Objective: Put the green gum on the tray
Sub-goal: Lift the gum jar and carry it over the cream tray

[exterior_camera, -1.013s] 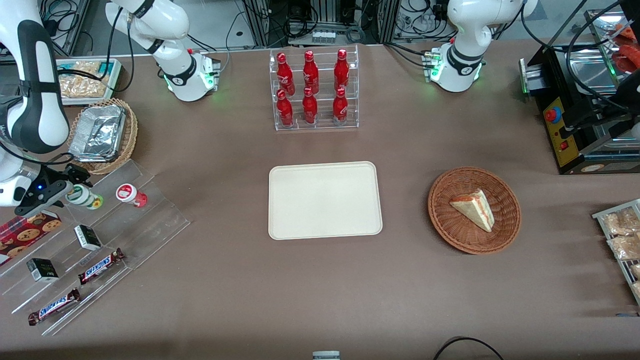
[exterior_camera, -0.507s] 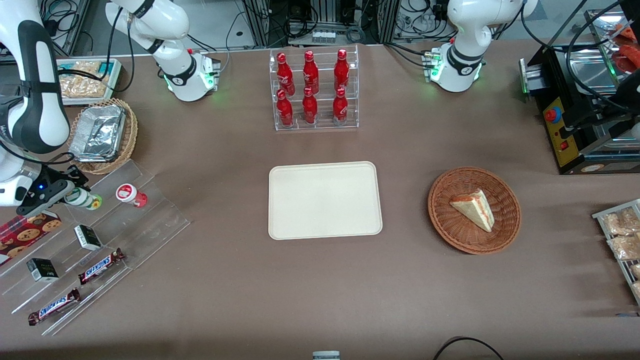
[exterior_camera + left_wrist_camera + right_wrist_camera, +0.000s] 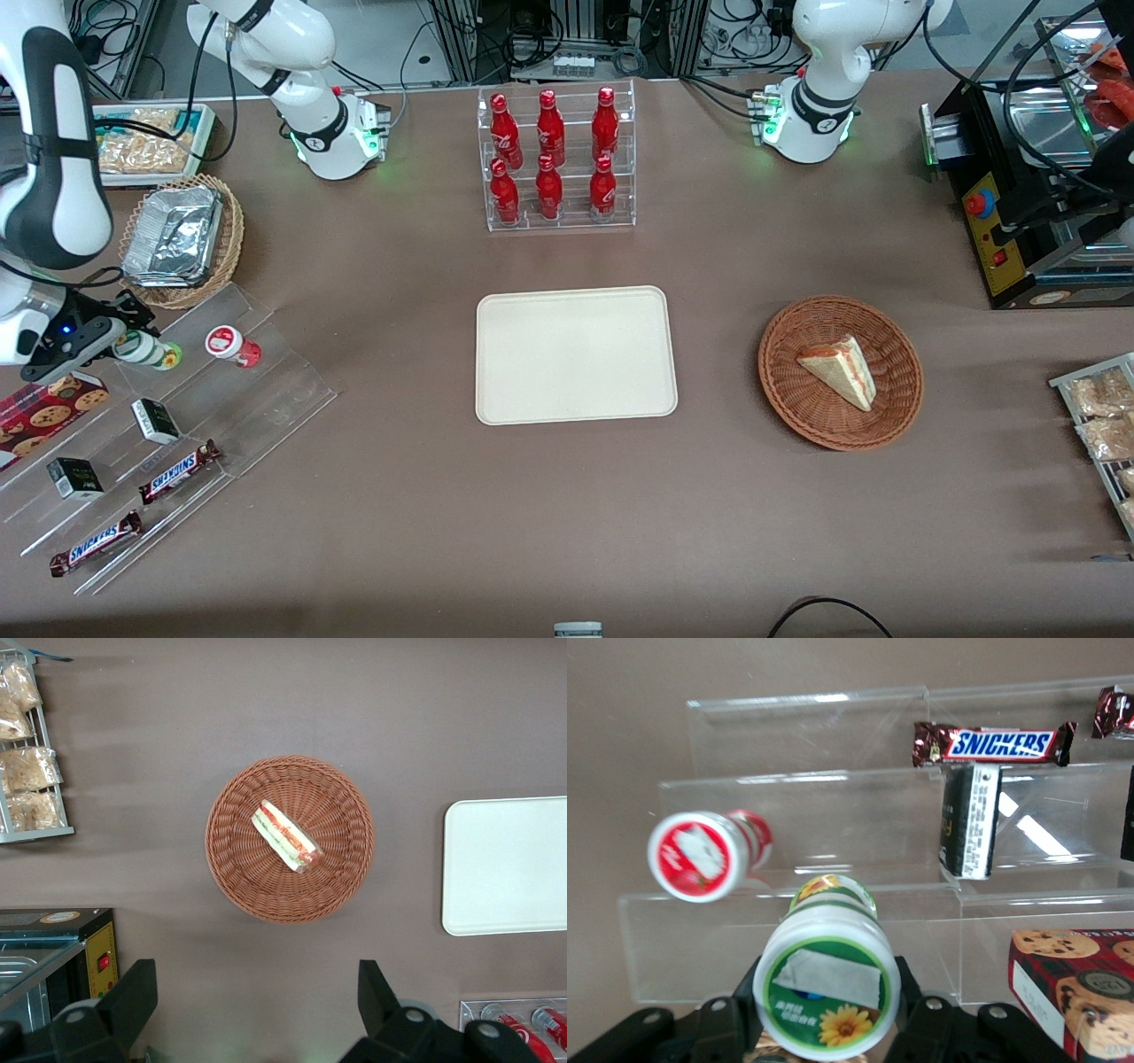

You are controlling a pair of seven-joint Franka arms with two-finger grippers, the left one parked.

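The green gum (image 3: 147, 351) is a small bottle with a white lid and a green sunflower label, lying tilted at the top step of a clear acrylic stand (image 3: 266, 390). My right gripper (image 3: 128, 344) is shut on the green gum (image 3: 828, 983), with a black finger (image 3: 735, 1014) pressed to each side of the lid. The cream-beige tray (image 3: 576, 354) lies bare at the middle of the table, well away toward the parked arm's end from the gripper. A part of the tray (image 3: 505, 864) also shows in the left wrist view.
A red-based gum bottle (image 3: 232, 346) lies beside the green one on the next step. Lower steps hold Snickers bars (image 3: 180, 470) and small dark boxes (image 3: 155, 421), and the top step also holds a cookie box (image 3: 44, 412). A foil-filled basket (image 3: 177, 235), a cola bottle rack (image 3: 554, 159) and a sandwich basket (image 3: 840, 372) also stand on the table.
My gripper and the green gum in it have barely moved. The red bottle and the tray have not moved.
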